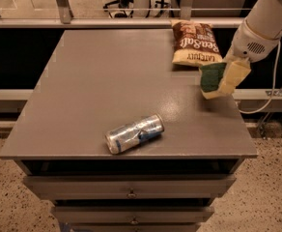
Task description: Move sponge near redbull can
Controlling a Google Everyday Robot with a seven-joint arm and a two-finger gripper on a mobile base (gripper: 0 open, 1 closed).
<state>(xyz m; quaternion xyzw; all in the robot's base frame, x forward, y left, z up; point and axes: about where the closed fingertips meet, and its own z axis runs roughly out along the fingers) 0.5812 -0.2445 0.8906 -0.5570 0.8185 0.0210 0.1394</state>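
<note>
1. Two-finger gripper [222, 80] on the end of the white robot arm [262, 18]: hanging over the right-hand part of the flat grey worktop [107, 76], close to its right edge and just in front of the chip bag.
2. Fingers [236, 74], pale yellow: pressing closed on the sponge and holding it at the tip of the gripper.
3. Small rectangular sponge [211, 77], dark green scrub face over a pale yellow body: riding tilted in the grip with the green face turned toward the camera. Appearing lifted off the surface, going by the shadow beneath it, and sitting well apart from the can.
4. Slim silver and blue metal redbull can [134, 133]: lying on its side near the front edge, about mid-width, with its shiny round end pointing front-left and nothing touching it.
5. Brown and yellow crinkled chip bag [195, 43]: lying flat at the back right, playing no part in the task.
6. Step in hand, as a judgement: carrying. Pick-up looking complete, placing not yet begun.
7. Next move, as a judgement: calling for travelling toward the front edge and the middle of the worktop, then lowering the sponge and releasing it just beside the can. Staying short of contact, since a can lying on its side is likely to roll at a nudge.
</note>
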